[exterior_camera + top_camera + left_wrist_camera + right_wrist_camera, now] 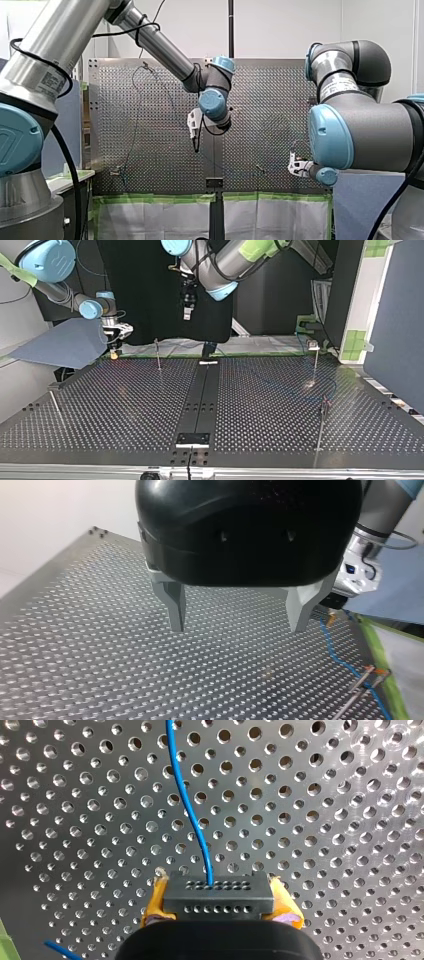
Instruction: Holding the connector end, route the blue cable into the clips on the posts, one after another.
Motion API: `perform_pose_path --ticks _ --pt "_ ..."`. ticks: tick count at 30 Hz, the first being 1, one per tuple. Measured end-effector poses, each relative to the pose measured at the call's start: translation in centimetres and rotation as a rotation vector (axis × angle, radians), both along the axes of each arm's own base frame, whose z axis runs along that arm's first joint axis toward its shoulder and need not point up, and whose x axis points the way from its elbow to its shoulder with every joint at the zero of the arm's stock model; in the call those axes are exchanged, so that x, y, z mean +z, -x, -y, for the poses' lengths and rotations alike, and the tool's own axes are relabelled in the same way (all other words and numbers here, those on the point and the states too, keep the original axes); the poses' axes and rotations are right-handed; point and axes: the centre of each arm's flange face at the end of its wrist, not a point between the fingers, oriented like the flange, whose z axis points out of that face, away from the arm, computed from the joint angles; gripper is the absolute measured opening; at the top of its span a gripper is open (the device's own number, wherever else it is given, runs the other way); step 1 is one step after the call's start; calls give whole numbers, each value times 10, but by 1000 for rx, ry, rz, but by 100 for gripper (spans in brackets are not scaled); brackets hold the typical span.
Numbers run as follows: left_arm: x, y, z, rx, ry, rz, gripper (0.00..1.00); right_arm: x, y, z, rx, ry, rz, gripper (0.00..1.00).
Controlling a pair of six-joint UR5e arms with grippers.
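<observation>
Holding the connector firmly betw. yellow pads, our right gripper sits nr the table's corner, arms' side. The blue cable trails over the holes. Left gripper is wide, empty. We advise: keep cable taut, approach nearest post squarely.

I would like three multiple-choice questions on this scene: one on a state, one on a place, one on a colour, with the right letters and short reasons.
1. My left gripper is: A. open, nothing between its fingers; B. half shut; C. shut.
2. The black connector sits: A. nowhere in view; B. between my left gripper's fingers; C. between my right gripper's yellow pads.
3. The cable leaving the connector is: A. red; B. blue; C. green.
Answers: 1 A, the metal fingers stand wide apart; 2 C, a pad flanks each side; 3 B, seen in the right wrist view.
</observation>
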Motion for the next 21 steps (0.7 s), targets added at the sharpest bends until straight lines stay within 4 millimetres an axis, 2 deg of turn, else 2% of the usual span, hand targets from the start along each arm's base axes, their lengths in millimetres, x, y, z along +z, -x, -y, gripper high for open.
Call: perform_pose_path --ticks 13,21 --pt "26 12 -33 14 147 60 100 0 0 0 0 4 0 0" --pt "39 30 -49 1 204 108 100 0 1 0 -1 2 -2 0"
